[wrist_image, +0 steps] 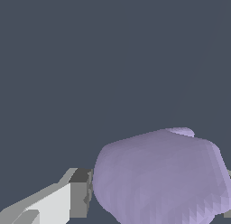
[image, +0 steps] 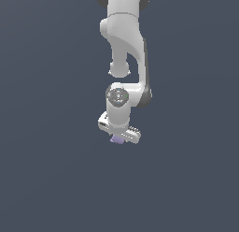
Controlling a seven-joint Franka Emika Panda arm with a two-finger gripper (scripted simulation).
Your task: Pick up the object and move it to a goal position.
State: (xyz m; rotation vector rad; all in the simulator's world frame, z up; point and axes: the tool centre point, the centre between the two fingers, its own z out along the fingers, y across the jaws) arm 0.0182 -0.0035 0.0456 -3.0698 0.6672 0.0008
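1. We see the gripper point(image: 119, 138) pointing down at the arm's 6 o'clock end, mid-frame in the exterior view.
2. The object point(image: 116, 140), pale purple, sits between the jaws; one finger pad point(wrist_image: 80, 193) touches its side, and the jaws look wide apart around it.
3. No goal marker shows.
4. We judge transport underway: keep the squeeze steady, move smoothly, avoid wrist tilts that could slip the faceted lump.

Pale purple object point(image: 117, 140) sits just under the white gripper point(image: 120, 136).
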